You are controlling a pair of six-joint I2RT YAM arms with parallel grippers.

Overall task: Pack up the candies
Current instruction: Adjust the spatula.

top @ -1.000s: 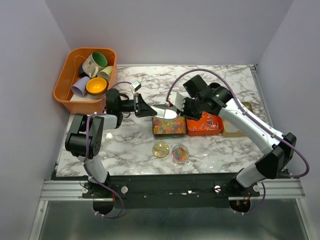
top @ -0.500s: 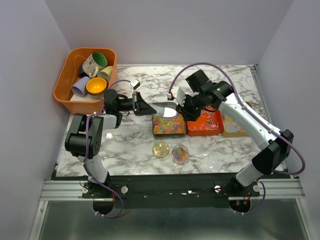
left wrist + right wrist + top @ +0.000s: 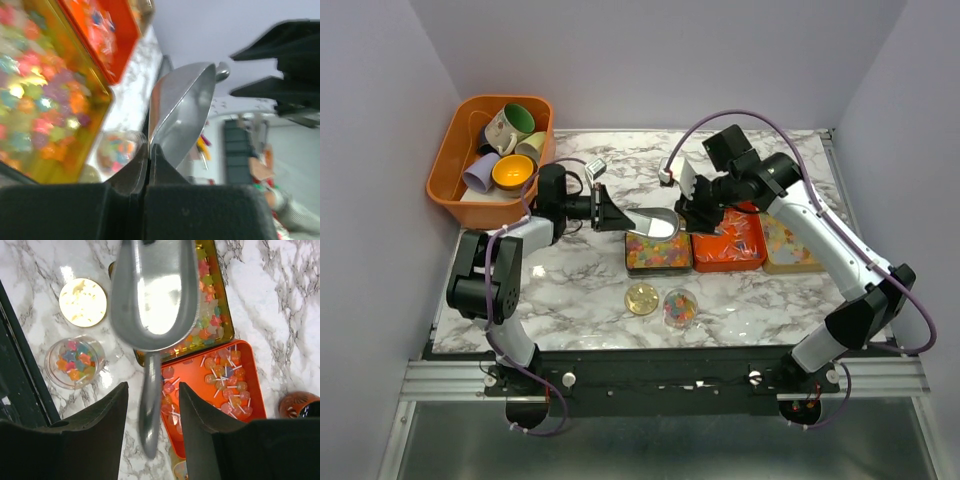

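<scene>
A shiny metal scoop point(image 3: 655, 222) hangs over the gold tin point(image 3: 628, 262) of mixed coloured candies point(image 3: 658, 253). My left gripper point(image 3: 610, 213) is shut on the scoop's bowl end point(image 3: 182, 110), with the jaws pressed together on its thin edge. My right gripper point(image 3: 692, 215) is open. In its wrist view the scoop handle point(image 3: 150, 410) lies in the gap between the fingers point(image 3: 107, 412) and touches neither. The scoop bowl point(image 3: 152, 290) looks empty. More candies fill a small clear jar point(image 3: 680, 308) near the front.
An orange tin point(image 3: 757, 262) of lollipops sits right of the gold tin, and a third tin point(image 3: 792, 262) lies beyond it. A flat gold lid point(image 3: 642, 298) rests beside the jar. An orange bin point(image 3: 448, 160) of mugs stands at the back left.
My right gripper has opened off the scoop handle and its arm has drawn up and back. The left gripper keeps its grip on the scoop, which has barely moved.
</scene>
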